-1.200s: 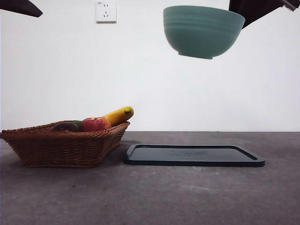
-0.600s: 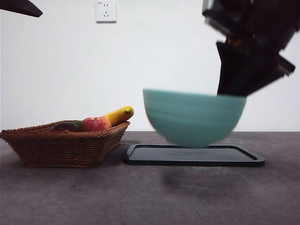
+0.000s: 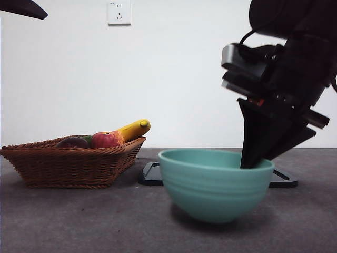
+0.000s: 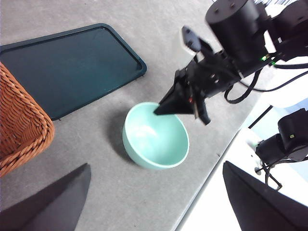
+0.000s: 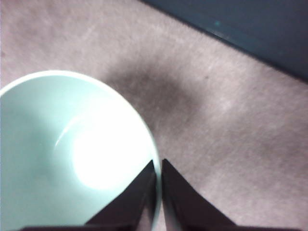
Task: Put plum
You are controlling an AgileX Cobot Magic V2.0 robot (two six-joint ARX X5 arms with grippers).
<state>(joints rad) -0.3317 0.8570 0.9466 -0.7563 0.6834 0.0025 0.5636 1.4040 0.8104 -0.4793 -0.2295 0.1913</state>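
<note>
The plum (image 3: 72,142) lies dark and round in the wicker basket (image 3: 31,158), at the left of the table. A teal bowl (image 3: 210,184) stands low on the table in front of the tray, its base touching or nearly touching the surface. My right gripper (image 3: 257,158) comes down from the upper right and is shut on the bowl's right rim (image 5: 155,192), one jaw inside and one outside. The bowl (image 4: 154,139) is empty inside. My left gripper (image 4: 154,211) hangs high above the table, open and holding nothing.
A red-and-yellow apple (image 3: 105,140), a yellow banana (image 3: 134,129) and a green fruit (image 3: 87,138) share the basket with the plum. A flat dark tray (image 3: 281,179) lies behind the bowl, right of the basket (image 4: 19,120). A wall socket (image 3: 119,11) is on the back wall.
The right gripper has carried the teal bowl down from high in the air to the table in front of the tray. The basket, fruit and left arm have not moved.
</note>
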